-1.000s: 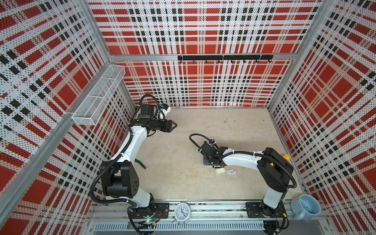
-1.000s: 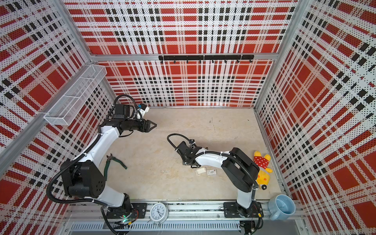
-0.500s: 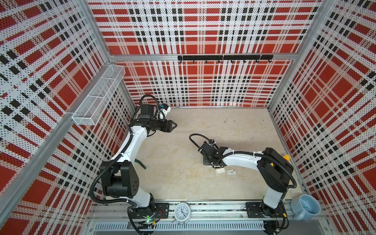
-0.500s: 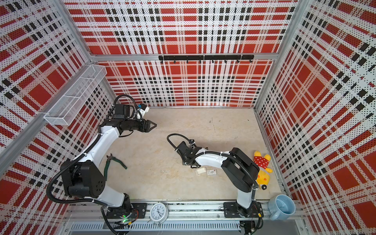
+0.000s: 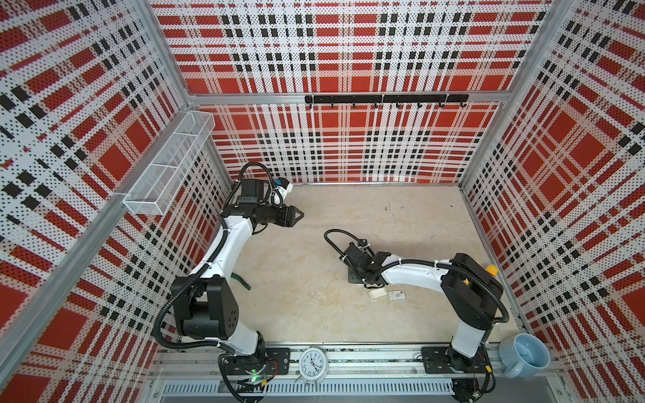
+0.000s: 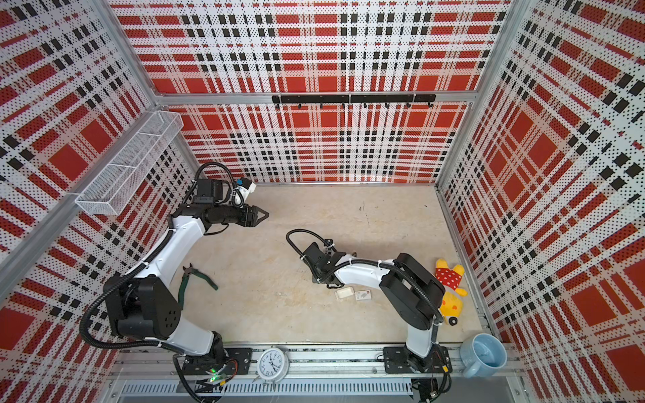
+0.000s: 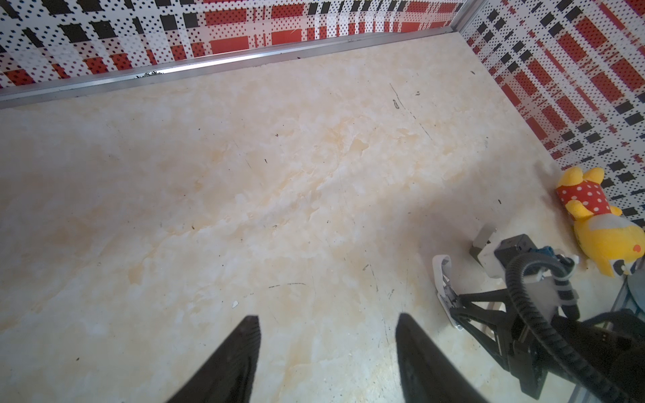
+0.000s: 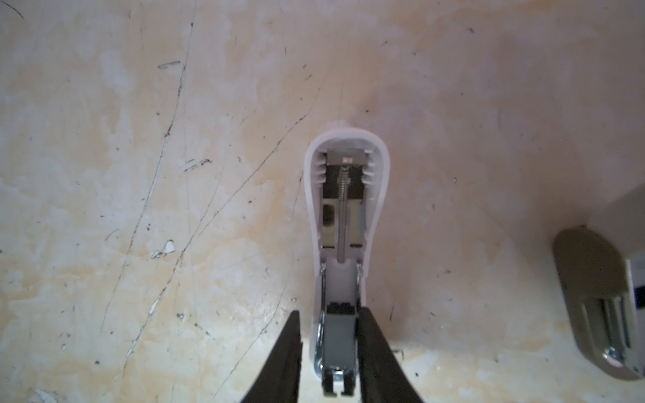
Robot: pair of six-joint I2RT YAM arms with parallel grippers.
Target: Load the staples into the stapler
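Three tall perforated walls (image 5: pixel 349 52) printed in red, white and black plaid enclose a beige, marbled, scuffed tabletop (image 5: pixel 419 226). A white wire-mesh basket (image 5: pixel 167 167) hangs on the left wall. A black hook rail (image 5: pixel 384 98) runs across the back wall. The light is bright and even.

white stapler (image 8: pixel 345 209), red-black plaid walls (image 5: pixel 349 52)

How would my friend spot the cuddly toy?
Find the wall on the right of a top view. On the floor beside it, beyond the blue mug, lies the toy. It alone is soft and yellow, with a red dotted top.
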